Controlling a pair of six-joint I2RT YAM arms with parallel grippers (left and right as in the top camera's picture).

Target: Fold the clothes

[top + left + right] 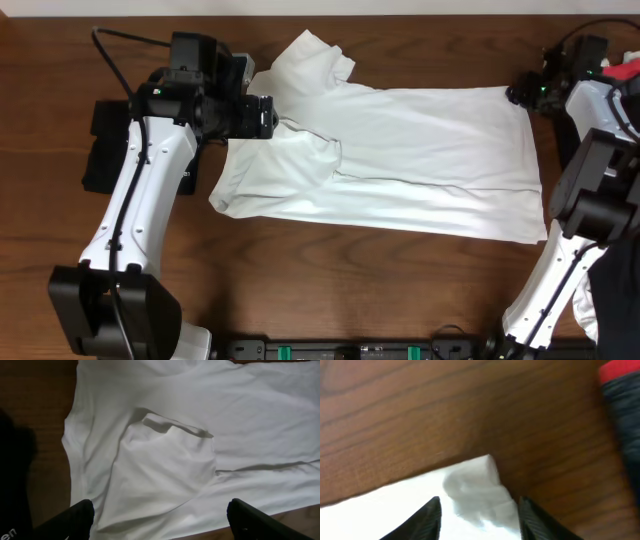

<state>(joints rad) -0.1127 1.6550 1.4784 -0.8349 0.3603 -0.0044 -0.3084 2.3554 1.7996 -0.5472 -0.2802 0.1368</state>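
Shirt (430, 150) is being straddled at its corner (480, 475) by the right gripper (479, 502), whose grip cannot be told; the left gripper (160, 507) is being held released. With a shallow bite, the corner may slip out.

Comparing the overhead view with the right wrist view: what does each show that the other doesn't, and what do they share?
Overhead only: the whole white T-shirt spread out with one sleeve folded in, both arms, the left gripper at the sleeve end, and a black item beside the left arm. Right wrist only: a close look at the right gripper straddling a bunched shirt corner; whether it grips yet is unclear. Both: white fabric lying on the wooden table.
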